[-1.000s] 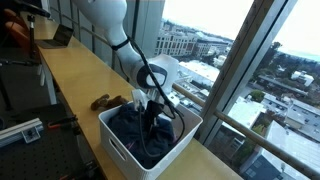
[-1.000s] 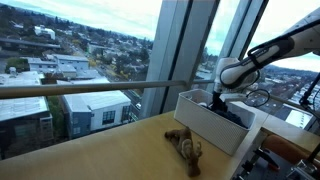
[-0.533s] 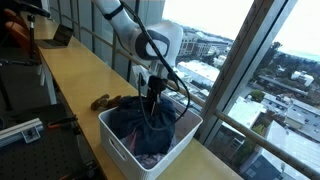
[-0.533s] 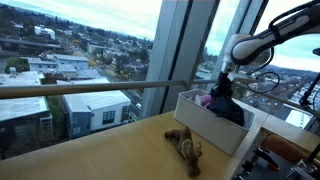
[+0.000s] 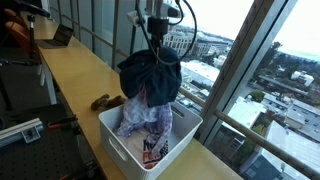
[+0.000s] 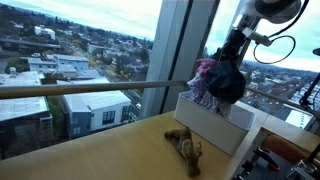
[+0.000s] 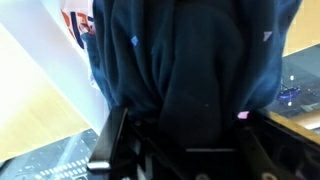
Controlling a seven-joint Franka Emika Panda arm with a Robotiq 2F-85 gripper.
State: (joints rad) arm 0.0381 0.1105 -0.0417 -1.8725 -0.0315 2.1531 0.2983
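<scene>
Hanging over the bin [image 5: 120,150] at the table's [image 5: 70,70] window edge, a dark cloth [image 5: 150,80] is pinched in the gripper's [image 5: 156,48] closed fingers.

Open countertop [image 5: 70,75] beside bin [image 5: 118,146], window pane [image 5: 235,55] close behind

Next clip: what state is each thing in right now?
white bin: upright on the counter, top open.
gripper: shut on the dark blue cloth, high over the bin.
dark blue cloth: bunched, hanging from the gripper.
patterned cloth: dangling under the dark one, lower end in the bin.
brown object: lying on the counter beside the bin, untouched.
</scene>
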